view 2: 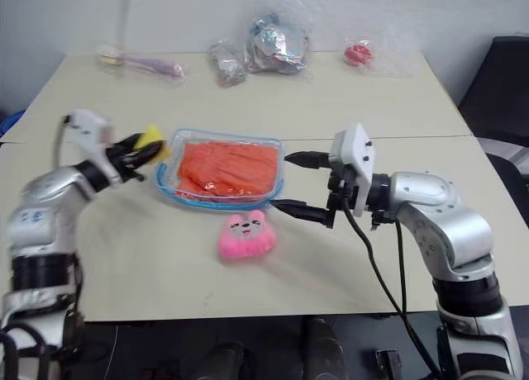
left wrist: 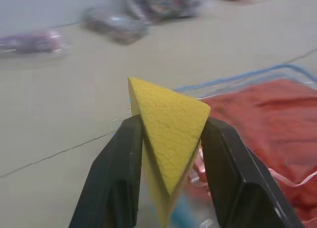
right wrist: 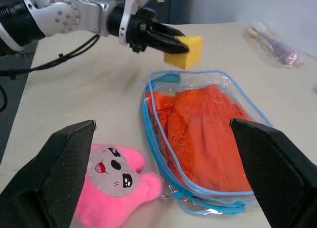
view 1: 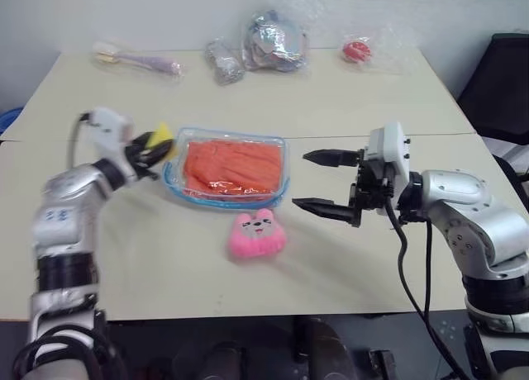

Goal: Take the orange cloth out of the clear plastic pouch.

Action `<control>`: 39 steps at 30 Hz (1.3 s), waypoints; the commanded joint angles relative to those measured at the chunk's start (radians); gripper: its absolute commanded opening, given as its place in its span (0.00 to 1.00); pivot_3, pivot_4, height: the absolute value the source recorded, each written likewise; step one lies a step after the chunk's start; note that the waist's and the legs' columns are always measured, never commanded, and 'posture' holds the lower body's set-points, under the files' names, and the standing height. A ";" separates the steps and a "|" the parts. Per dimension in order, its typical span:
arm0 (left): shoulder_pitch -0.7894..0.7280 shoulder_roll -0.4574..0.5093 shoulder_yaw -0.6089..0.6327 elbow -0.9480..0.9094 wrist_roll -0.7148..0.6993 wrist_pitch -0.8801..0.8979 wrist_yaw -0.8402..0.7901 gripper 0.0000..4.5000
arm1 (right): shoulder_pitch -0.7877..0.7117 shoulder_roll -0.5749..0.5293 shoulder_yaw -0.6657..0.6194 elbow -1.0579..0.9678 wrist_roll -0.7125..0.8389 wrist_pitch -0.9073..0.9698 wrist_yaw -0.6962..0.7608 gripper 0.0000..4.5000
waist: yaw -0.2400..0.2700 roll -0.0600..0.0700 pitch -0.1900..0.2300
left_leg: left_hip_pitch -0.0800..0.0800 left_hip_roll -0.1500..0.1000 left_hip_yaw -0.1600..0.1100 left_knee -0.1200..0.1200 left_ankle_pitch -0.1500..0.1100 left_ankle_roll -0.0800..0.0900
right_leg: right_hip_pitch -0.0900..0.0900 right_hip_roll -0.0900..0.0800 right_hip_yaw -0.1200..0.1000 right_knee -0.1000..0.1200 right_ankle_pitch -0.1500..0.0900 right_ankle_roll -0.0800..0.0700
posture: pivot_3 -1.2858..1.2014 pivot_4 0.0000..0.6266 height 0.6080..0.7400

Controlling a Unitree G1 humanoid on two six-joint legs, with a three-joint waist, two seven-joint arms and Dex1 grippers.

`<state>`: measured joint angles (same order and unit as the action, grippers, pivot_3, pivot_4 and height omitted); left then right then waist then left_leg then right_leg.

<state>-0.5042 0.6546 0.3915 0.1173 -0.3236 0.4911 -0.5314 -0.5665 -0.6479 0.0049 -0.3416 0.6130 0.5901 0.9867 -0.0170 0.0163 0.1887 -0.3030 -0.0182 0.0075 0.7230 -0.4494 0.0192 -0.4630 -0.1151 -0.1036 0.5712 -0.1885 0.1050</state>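
We see the clear plastic pouch [view 1: 226,170] lying flat at mid-table [view 1: 347,107], with the orange cloth [view 1: 234,165] inside it. The left gripper [view 1: 153,151] sits just beside the pouch's left end. Its wrist view confirms what the head views leave unclear: both fingers [left wrist: 116,178] are clamped on the yellow wedge block [left wrist: 171,139]. The right gripper [view 1: 322,182] hovers at the pouch's right end, jaws spread wide and empty. The right wrist view shows the pouch's blue zipper edging running along one side. The pink plush toy [view 1: 257,235] lies just in front of the pouch.
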 commanded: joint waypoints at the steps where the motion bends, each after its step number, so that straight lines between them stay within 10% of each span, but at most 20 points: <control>1: 0.094 0.058 0.227 -0.053 -0.014 0.049 0.130 0.39 | -0.045 0.023 0.021 0.008 0.011 -0.030 0.037 1.00 | -0.001 0.000 0.000 | 0.000 0.000 0.000 0.000 0.000 0.000 | 0.000 0.000 0.000 0.000 0.000 0.000 | 0.52 0.24 1.00; 11: 0.363 0.055 0.442 -0.009 0.011 0.015 0.259 0.39 | -0.103 0.056 0.072 0.066 0.014 -0.039 0.136 1.00 | 0.019 -0.001 -0.001 | 0.000 -0.001 -0.002 0.000 0.000 -0.001 | 0.001 -0.001 -0.001 0.000 0.000 0.000 | 0.52 0.24 1.00; 21: 0.496 0.028 0.478 -0.113 -0.013 0.020 0.273 0.99 | -0.125 0.064 0.067 0.103 0.002 -0.043 0.158 1.00 | 0.007 -0.002 -0.001 | 0.001 0.000 -0.001 -0.002 -0.001 -0.001 | 0.000 0.000 -0.001 -0.001 0.000 0.000 | 0.52 0.24 1.00; 28: 0.537 0.240 0.504 -0.488 -0.315 0.220 -0.036 0.99 | -0.096 0.049 0.046 0.097 -0.004 -0.038 0.147 1.00 | 0.018 -0.006 -0.001 | -0.001 0.006 -0.003 -0.001 -0.001 -0.002 | 0.001 -0.001 -0.003 -0.001 -0.001 -0.001 | 0.52 0.24 1.00; 39: 0.217 0.532 -0.307 -0.202 0.221 -0.397 -0.353 0.99 | -0.050 0.047 0.020 0.044 -0.022 -0.041 0.078 1.00 | -0.011 0.003 0.000 | 0.002 0.001 0.008 -0.006 0.000 -0.004 | -0.001 0.002 -0.004 0.000 -0.003 -0.005 | 0.52 0.24 1.00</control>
<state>-0.2627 1.1632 0.1457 -0.1474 -0.2107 0.2153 -0.8583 -0.6159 -0.5920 0.0568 -0.2473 0.5795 0.5620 1.0765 -0.0285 0.0191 0.1886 -0.3012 -0.0167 0.0163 0.7170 -0.4497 0.0149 -0.4641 -0.1128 -0.1077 0.5722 -0.1914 0.0995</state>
